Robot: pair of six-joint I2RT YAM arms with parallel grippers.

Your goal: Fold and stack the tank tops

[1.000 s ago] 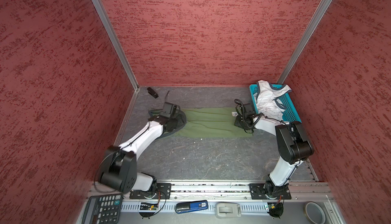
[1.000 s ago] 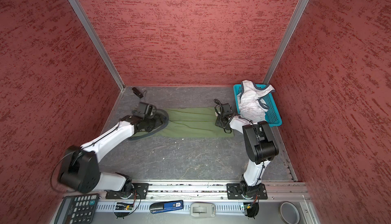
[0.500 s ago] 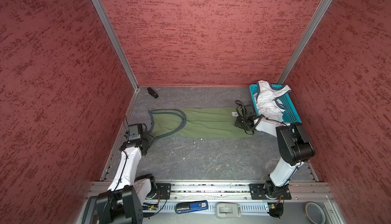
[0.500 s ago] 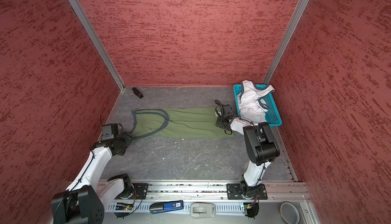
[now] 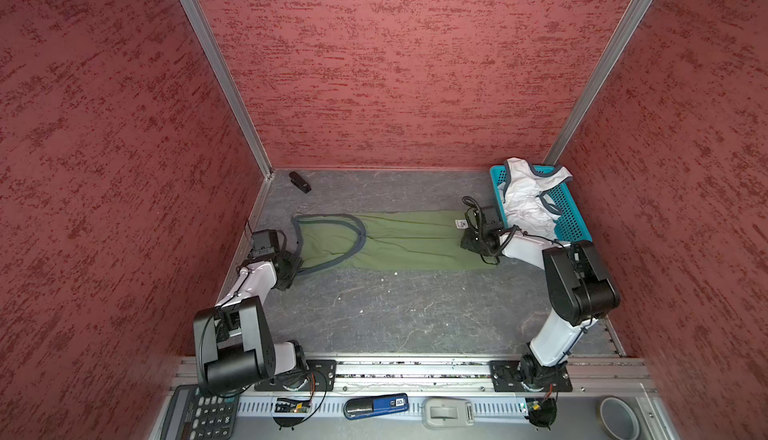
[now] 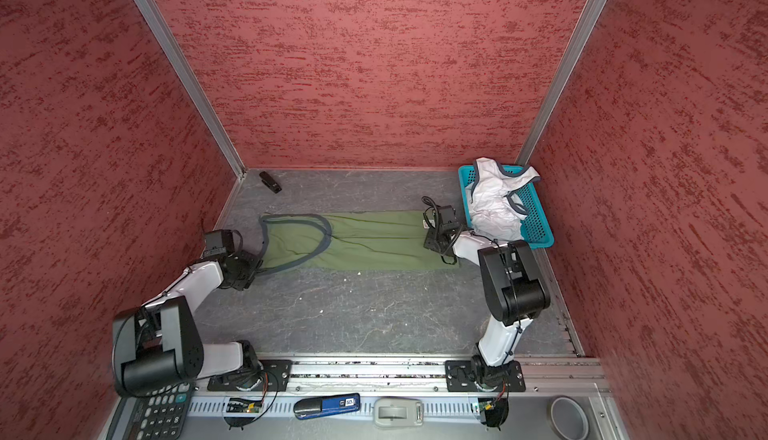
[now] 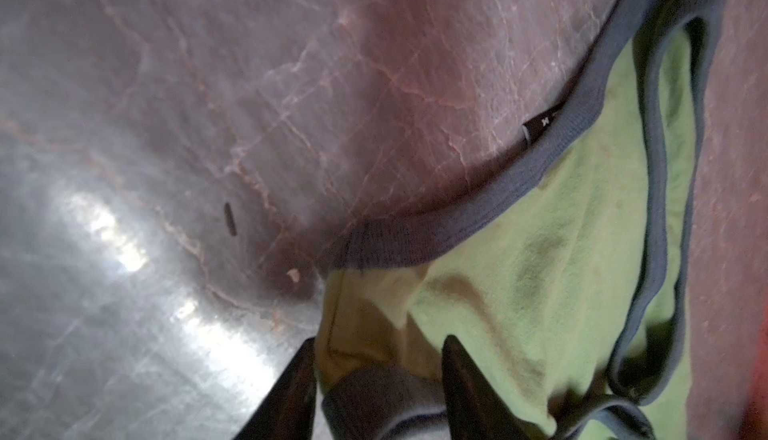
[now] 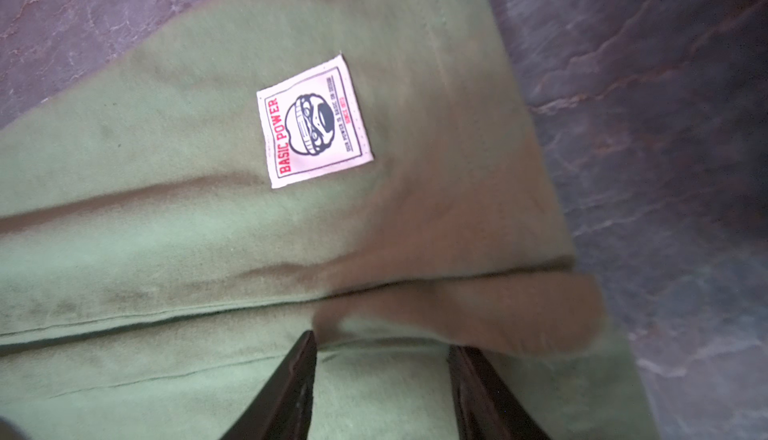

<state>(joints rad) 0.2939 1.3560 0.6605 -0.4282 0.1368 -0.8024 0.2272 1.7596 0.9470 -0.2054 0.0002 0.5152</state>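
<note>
Left end effector (image 7: 380, 344) sat at the strap end of the olive green tank top (image 5: 409, 242), its fingers apart with a bunch of grey-trimmed cloth between them; whether they had bitten could not be told. That shirt lay flat on the counter (image 5: 395, 317), its long axis running side to side in both top views, straps toward the left arm and hem toward the right. Right end effector (image 8: 382, 344) rested low on the hem near the white label (image 8: 313, 122), fingers apart over cloth, grip likewise unclear. Each arm reached forward, wrist pitched down. A lengthwise fold would probably turn on carrying one end over to the other. The white tank top (image 5: 530, 201) lay crumpled in the turquoise basket (image 5: 575, 219), just beside the right arm.
</note>
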